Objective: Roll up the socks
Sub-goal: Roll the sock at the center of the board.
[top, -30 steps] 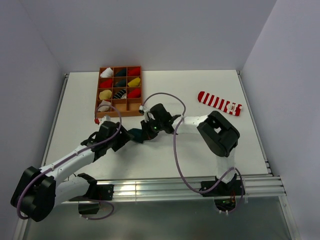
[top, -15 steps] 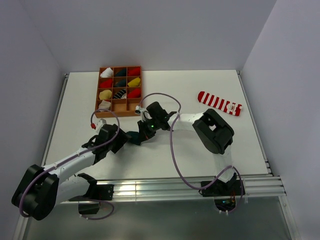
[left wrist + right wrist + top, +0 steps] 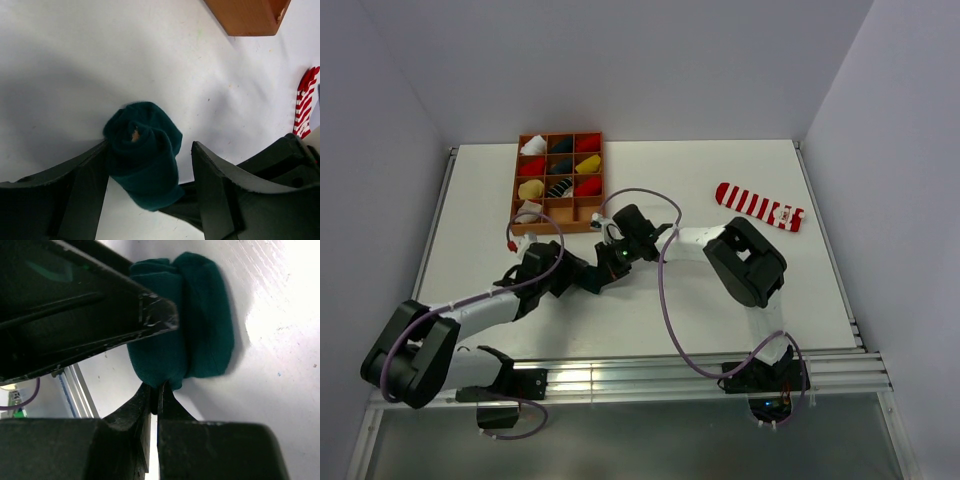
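Note:
A dark green sock [image 3: 145,155], rolled into a bundle, lies on the white table between the fingers of my left gripper [image 3: 148,150]. That gripper is open: one finger touches the roll and the other stands apart from it. My right gripper [image 3: 155,388] is shut on the roll's [image 3: 200,335] lower edge from the opposite side. In the top view both grippers meet over the roll [image 3: 592,277] just in front of the tray. The red-and-white striped sock [image 3: 760,205] lies flat at the right [image 3: 304,107]. A pale sock lies in the tray's near left compartment.
A brown wooden tray [image 3: 560,228] with several compartments stands at the back left and holds rolled bundles in red, yellow, white and dark colours. Its corner [image 3: 245,17] shows in the left wrist view. A metal rail [image 3: 700,370] runs along the table's near edge.
My left arm has reached forward and right, bringing its open fingers around the green roll. The right gripper shifted slightly left with the sock's edge, then held still.

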Robot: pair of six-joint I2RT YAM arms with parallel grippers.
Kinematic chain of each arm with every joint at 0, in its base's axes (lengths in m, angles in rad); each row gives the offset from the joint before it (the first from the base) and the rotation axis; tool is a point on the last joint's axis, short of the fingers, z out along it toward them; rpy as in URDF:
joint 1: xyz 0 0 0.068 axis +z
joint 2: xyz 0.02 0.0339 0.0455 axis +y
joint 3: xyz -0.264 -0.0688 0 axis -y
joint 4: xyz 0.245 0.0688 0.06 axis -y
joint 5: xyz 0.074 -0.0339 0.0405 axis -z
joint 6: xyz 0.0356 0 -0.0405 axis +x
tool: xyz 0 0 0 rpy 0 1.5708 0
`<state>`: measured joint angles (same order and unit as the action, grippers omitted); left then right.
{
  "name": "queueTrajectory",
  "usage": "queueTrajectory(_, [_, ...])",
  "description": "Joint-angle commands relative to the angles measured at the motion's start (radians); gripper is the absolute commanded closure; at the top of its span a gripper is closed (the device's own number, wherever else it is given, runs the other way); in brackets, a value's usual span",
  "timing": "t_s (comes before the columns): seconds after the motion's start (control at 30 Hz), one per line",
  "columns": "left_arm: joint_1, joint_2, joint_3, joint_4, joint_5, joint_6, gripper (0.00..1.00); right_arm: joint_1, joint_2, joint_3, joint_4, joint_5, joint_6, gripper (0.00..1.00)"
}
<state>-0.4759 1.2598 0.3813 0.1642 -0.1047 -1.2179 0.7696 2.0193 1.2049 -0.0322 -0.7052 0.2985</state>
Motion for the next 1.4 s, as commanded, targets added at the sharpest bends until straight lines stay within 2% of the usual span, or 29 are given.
queueTrajectory(0.0, [0.002,0.068,0.018,0.032,0.074,0.027,0.31,0.007,0.025,-0.016,-0.003,-0.016,0.037,1.0])
queueTrajectory(0.1, [0.002,0.107,0.018,0.052,0.095,0.038,0.38,0.002,0.036,-0.024,0.015,-0.01,0.08,1.0])
queueTrajectory(0.37, [0.002,0.13,0.022,0.006,0.109,0.087,0.69,-0.032,0.024,-0.097,0.103,0.018,0.163,1.0])
queueTrajectory(0.43, [0.0,0.136,0.022,-0.008,0.111,0.092,0.87,-0.032,-0.005,-0.111,0.115,0.056,0.165,1.0])
queueTrajectory(0.5, [0.002,0.144,0.031,-0.031,0.112,0.101,0.94,-0.03,-0.057,-0.139,0.126,0.096,0.157,0.96])
queueTrajectory(0.53, [0.002,0.156,0.036,-0.038,0.114,0.107,0.95,-0.027,-0.08,-0.154,0.139,0.12,0.156,0.88])
queueTrajectory(0.6, [0.0,0.165,0.051,-0.055,0.12,0.119,0.95,-0.021,-0.134,-0.208,0.182,0.205,0.14,0.77])
queueTrajectory(0.63, [0.0,0.174,0.056,-0.067,0.122,0.124,0.96,-0.007,-0.192,-0.226,0.193,0.248,0.131,0.68])
queueTrajectory(0.67, [0.0,0.181,0.062,-0.075,0.132,0.133,0.98,0.002,-0.221,-0.258,0.202,0.36,0.12,0.65])
queueTrajectory(0.77, [0.0,0.205,0.093,-0.103,0.141,0.142,0.98,0.078,-0.339,-0.33,0.241,0.566,0.051,0.57])
queueTrajectory(0.8, [-0.001,0.217,0.106,-0.107,0.158,0.144,0.98,0.103,-0.382,-0.344,0.247,0.689,0.01,0.53])
queueTrajectory(0.9, [-0.001,0.231,0.134,-0.129,0.178,0.146,0.98,0.216,-0.413,-0.361,0.258,0.949,-0.083,0.49])
queueTrajectory(1.03, [-0.012,0.254,0.174,-0.161,0.189,0.165,0.99,0.341,-0.39,-0.354,0.284,1.148,-0.189,0.45])
queueTrajectory(1.1, [-0.013,0.263,0.195,-0.218,0.191,0.178,0.99,0.394,-0.354,-0.329,0.288,1.197,-0.24,0.44])
queueTrajectory(1.37, [-0.015,0.297,0.229,-0.249,0.207,0.196,0.99,0.508,-0.232,-0.26,0.33,1.352,-0.377,0.44])
